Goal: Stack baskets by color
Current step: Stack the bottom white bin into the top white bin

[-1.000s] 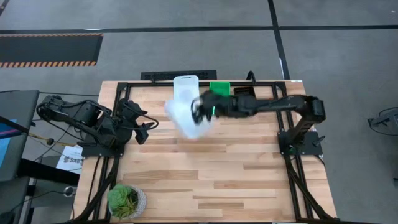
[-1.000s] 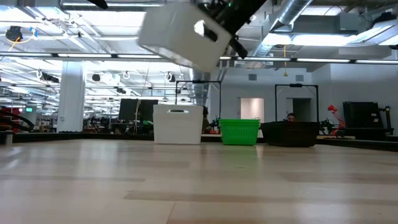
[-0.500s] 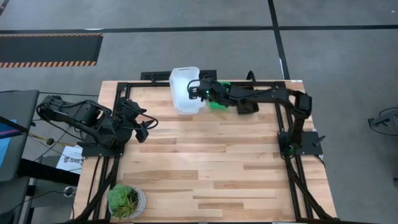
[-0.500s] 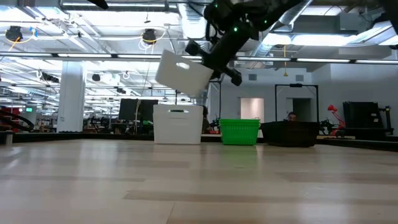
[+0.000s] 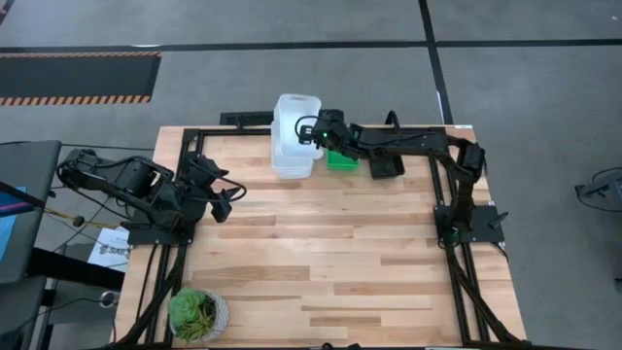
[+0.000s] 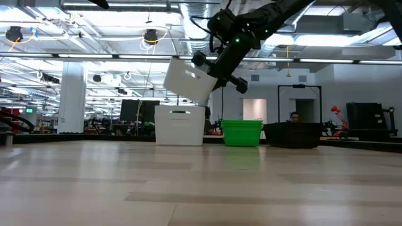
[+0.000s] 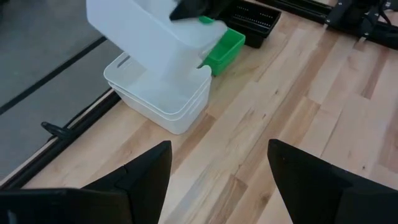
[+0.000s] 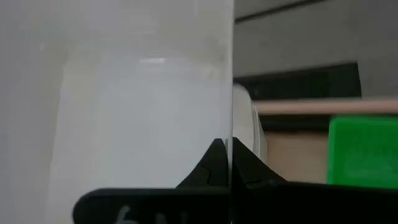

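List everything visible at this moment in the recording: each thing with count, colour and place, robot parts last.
held white basket: one, white, tilted in the air above the white stack, gripped by its wall.
white stack: two nested white baskets, at the table's far edge, left of the green basket.
green basket: bright green, at the far edge between the white stack and the black basket; how many are nested there cannot be told.
black basket: black, far edge, to the right of the green one; number cannot be told.
potted plant: one, green, near left corner of the table.
table: one, light wood.
right gripper: shut on the held white basket, over the stack.
left gripper: open, waiting at the table's left side.
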